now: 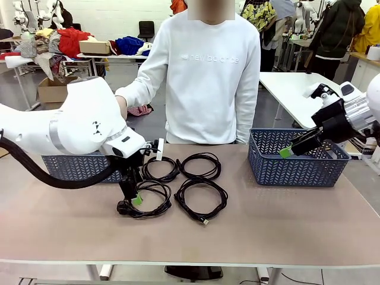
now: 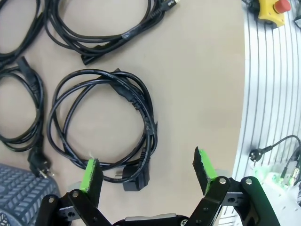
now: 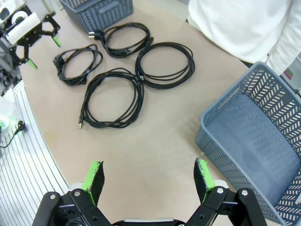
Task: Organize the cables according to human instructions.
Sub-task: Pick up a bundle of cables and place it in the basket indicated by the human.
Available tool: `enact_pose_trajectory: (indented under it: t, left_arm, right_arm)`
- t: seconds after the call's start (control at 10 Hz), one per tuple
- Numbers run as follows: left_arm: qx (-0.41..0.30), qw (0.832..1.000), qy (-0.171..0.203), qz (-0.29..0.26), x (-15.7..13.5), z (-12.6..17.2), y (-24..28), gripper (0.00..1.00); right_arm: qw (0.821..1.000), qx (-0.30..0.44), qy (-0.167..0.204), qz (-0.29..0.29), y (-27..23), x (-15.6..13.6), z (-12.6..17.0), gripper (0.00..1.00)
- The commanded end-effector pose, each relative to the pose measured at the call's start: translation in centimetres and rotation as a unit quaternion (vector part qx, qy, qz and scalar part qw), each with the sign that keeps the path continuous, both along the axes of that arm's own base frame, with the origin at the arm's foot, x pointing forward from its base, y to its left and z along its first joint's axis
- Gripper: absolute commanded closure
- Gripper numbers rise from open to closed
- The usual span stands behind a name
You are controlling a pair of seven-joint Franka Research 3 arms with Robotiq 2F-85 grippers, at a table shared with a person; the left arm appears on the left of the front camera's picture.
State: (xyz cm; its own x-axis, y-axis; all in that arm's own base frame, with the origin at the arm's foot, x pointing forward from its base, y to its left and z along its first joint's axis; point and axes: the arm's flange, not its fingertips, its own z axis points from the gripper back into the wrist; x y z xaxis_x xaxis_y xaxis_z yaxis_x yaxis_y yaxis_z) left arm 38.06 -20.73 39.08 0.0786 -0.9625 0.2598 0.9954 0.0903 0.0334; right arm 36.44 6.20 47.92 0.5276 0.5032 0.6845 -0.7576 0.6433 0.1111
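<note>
On the worktop (image 1: 267, 225), in front of the human (image 1: 208, 77): four thin black cables (image 3: 164, 85) in loose coils, two by two. Just above the near-left coil (image 2: 146, 110), left gripper (image 2: 146, 165), jaws apart. Beside the blue basket (image 1: 297, 172), right gripper (image 3: 148, 165), likewise spread and empty. Probably light, floppy, quick to unravel; best pinched across bundled loops, clear of the plug (image 2: 136, 176).

**Front view:** raised, on the robot's side of the 4 cables (image 1: 202, 180), facing the person (image 1: 208, 77) beyond them. **Left wrist view:** close above the cables, facing down. **Right wrist view:** higher, off to one side. All 3 views share the cables.
</note>
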Motion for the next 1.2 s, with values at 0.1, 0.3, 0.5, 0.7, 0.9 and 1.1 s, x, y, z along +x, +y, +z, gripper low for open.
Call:
enact_pose_trajectory:
  t: [0.1,0.3,0.5,0.7,0.9,1.1]
  left_arm:
    - [0.031,0.999,0.001,-0.017,0.1,-2.1,-0.9,0.00]
    - [0.042,0.999,0.007,-0.019,0.1,-3.2,-1.5,0.00]
    - [0.047,0.999,0.006,-0.021,0.3,-4.3,-2.0,0.00]
    - [0.047,0.999,0.007,-0.023,0.2,-5.3,-2.3,0.00]
    - [0.054,0.998,0.014,-0.026,0.1,-6.0,-2.7,0.00]
    - [0.063,0.998,0.015,-0.027,0.0,-6.7,-3.0,0.00]
  right_arm:
    - [1.000,0.007,-0.003,0.007,-0.1,0.2,-0.1,0.00]
    - [1.000,0.007,-0.003,0.007,-0.1,0.2,-0.1,0.00]
    - [1.000,0.007,-0.003,0.007,-0.1,0.2,-0.1,0.00]
    - [1.000,0.007,-0.003,0.007,-0.1,0.2,-0.1,0.00]
    - [1.000,0.007,-0.003,0.007,-0.1,0.2,-0.1,0.00]
    - [1.000,0.007,-0.003,0.007,-0.1,0.2,-0.1,0.00]
